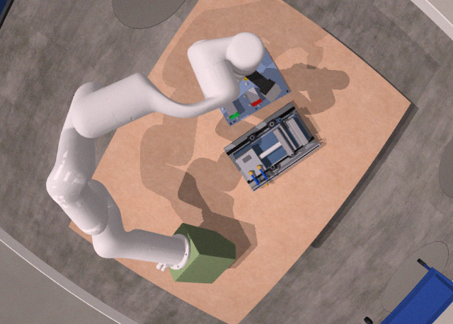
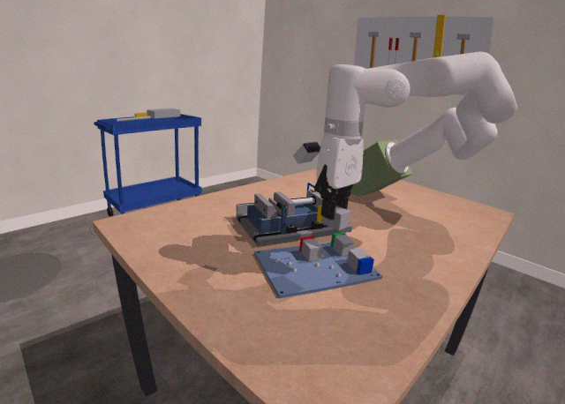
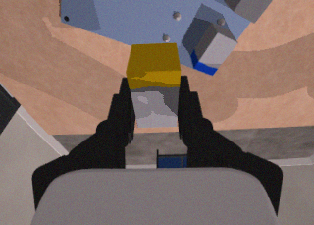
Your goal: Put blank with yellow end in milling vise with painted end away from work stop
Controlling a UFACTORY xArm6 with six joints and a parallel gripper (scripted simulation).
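Note:
The blank with the yellow end [image 1: 245,78] [image 2: 320,214] [image 3: 153,63] is held in the air above the infeed plate [image 1: 268,67] [image 2: 305,282] [image 3: 113,14]. My gripper [image 2: 335,213] [image 3: 155,89] is shut on its grey body, with the yellow end sticking out past the fingers. The arm hides the fingers in the top view. The vise stands beside the plate, with its fixed jaw [image 1: 298,131] [image 2: 264,206] at one end and its moving jaw [image 1: 283,139] [image 2: 283,203] facing it. The jaw gap holds no blank. The work stop is small and hard to make out.
Blanks with a red end [image 1: 253,94] [image 2: 312,250], a green end [image 1: 231,109] [image 2: 343,245] and a blue end [image 2: 360,259] [image 3: 215,49] rest on the infeed plate among small pegs. Hoses [image 1: 262,172] rise at the vise's far end. The green base block [image 1: 208,267] [image 2: 377,172] stands beyond the vise.

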